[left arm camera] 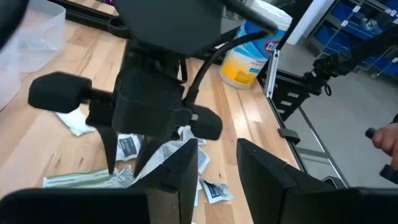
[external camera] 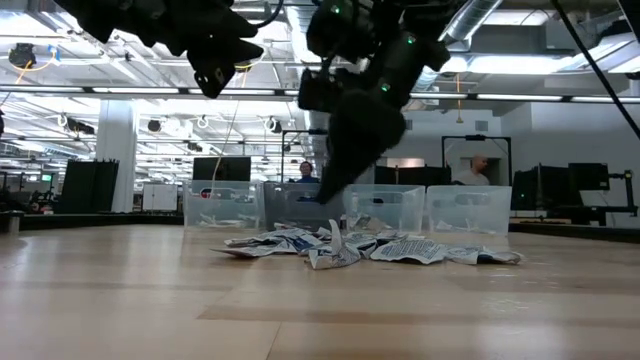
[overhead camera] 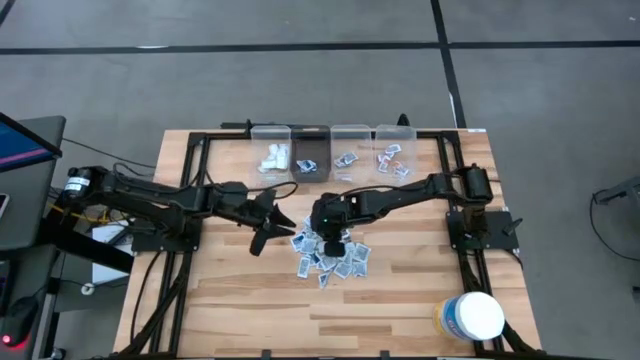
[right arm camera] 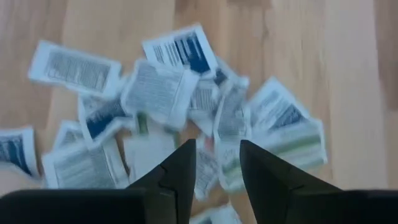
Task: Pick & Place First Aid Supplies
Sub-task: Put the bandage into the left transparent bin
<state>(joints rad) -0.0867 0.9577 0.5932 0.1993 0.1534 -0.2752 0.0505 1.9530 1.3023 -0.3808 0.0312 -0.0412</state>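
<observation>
Right arm: reaches from the right side of the table toward its centre, forearm bent down, wrist pointing steeply at the heap.
Right gripper (overhead camera: 330,243): hangs directly over the pile; its two dark wedge-shaped fingers (right arm camera: 177,171) stand apart with a narrow gap, nothing between them; in the low view the tips are just above the packets.
Left arm: stretches from the left side across the boards, held level above the tabletop.
Left gripper (overhead camera: 268,228): beside the left edge of the pile, raised clear of the table; its fingers (left arm camera: 267,177) stand apart, empty.
First aid supplies (overhead camera: 330,255): loose heap of small flat paper packets at the table's centre, white-grey with blue print blocks, a few with green stripes; crumpled, overlapping, some edges curled upward.
Table (overhead camera: 240,300): pale wooden planks, smooth, framed by black rails.
Bins (overhead camera: 331,150): four plastic rectangular boxes in a row at the far edge, three clear and the second from left dark grey; the leftmost holds white pieces, the others hold a few packets.
Tub (overhead camera: 470,317): large round white container with a yellow label, near the front right corner, well apart from the heap.
Background: a person (external camera: 306,172) shows dimly beyond the bins in the low view.
</observation>
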